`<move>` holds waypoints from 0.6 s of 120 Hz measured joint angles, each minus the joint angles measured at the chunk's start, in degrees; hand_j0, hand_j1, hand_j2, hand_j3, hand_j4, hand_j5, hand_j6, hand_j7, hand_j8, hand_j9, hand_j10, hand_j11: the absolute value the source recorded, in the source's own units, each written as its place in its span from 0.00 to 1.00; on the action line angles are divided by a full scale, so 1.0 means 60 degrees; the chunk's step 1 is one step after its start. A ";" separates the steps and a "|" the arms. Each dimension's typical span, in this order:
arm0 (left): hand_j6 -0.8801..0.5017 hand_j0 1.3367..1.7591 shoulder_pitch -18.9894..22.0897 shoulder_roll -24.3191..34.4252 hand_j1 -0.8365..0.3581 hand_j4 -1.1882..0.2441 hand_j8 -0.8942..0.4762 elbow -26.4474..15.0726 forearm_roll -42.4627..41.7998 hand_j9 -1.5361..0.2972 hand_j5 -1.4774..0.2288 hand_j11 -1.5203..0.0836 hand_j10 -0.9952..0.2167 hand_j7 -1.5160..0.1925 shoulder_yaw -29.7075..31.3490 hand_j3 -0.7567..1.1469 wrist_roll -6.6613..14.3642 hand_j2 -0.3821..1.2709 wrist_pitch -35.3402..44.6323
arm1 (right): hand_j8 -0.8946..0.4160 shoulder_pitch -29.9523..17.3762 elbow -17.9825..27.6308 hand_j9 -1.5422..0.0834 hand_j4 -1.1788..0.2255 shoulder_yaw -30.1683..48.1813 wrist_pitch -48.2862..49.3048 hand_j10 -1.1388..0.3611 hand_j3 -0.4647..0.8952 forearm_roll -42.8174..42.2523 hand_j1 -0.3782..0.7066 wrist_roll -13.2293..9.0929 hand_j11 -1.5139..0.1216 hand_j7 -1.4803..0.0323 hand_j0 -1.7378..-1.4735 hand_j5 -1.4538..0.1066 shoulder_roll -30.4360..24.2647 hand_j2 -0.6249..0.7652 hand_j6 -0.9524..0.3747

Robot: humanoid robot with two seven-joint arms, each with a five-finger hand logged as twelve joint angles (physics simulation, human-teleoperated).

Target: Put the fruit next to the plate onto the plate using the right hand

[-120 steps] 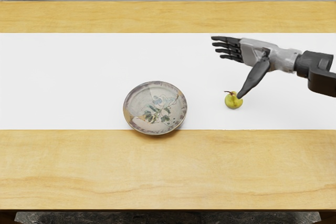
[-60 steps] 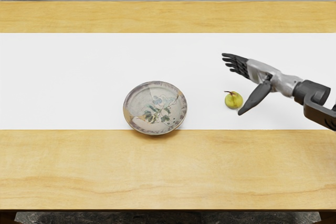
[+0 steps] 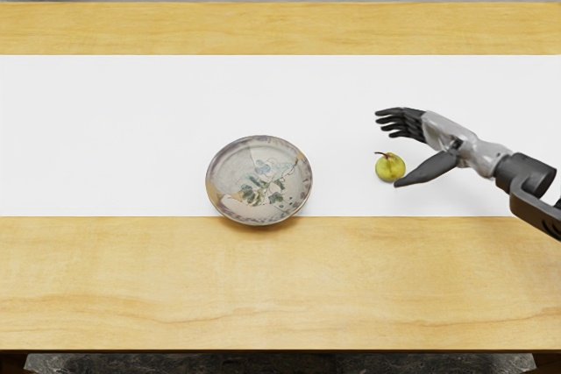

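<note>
The right hand [image 3: 436,139] has been lowered close to the pear [image 3: 390,166], which lies on the desk [image 3: 280,278] near the plate [image 3: 219,183], not on it; the fingers [image 3: 396,120] are spread, nothing held, so a grasp is judged next

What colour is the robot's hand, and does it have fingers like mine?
The robot hand has slim black fingers and a black thumb on a silvery-grey palm and wrist. Behind that, the arm turns into chunky dark grey blocks. No cables or markings show.

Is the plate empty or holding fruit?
Empty. The plate shows only its painted pattern; the pear sits apart, on the white runner.
</note>
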 joint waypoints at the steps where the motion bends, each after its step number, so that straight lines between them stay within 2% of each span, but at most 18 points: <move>1: 0.62 0.76 0.0000 0.0000 0.97 0.81 0.64 0.0000 0.0000 0.82 0.85 0.93 0.80 0.87 0.0000 0.40 0.0000 0.23 0.0000 | 0.49 -0.0007 -0.0006 0.75 0.66 0.0000 -0.0009 0.59 0.34 0.0002 0.31 0.0010 0.72 0.76 0.30 0.72 0.0001 0.42 0.52; 21: 0.62 0.76 0.0000 0.0000 0.97 0.81 0.64 0.0001 0.0000 0.82 0.85 0.93 0.80 0.87 0.0000 0.40 0.0000 0.23 0.0001 | 0.45 -0.0110 -0.0226 0.71 0.62 -0.0009 -0.0097 0.56 0.34 -0.0033 0.36 0.0219 0.69 0.72 0.30 0.68 0.0157 0.41 0.49; 72: 0.62 0.76 0.0000 0.0000 0.97 0.81 0.64 0.0001 0.0000 0.82 0.85 0.93 0.80 0.87 0.0000 0.40 0.0000 0.23 0.0001 | 0.42 -0.0367 -0.0730 0.68 0.60 -0.0067 -0.0333 0.53 0.34 -0.0079 0.40 0.0347 0.66 0.69 0.30 0.65 0.0579 0.40 0.46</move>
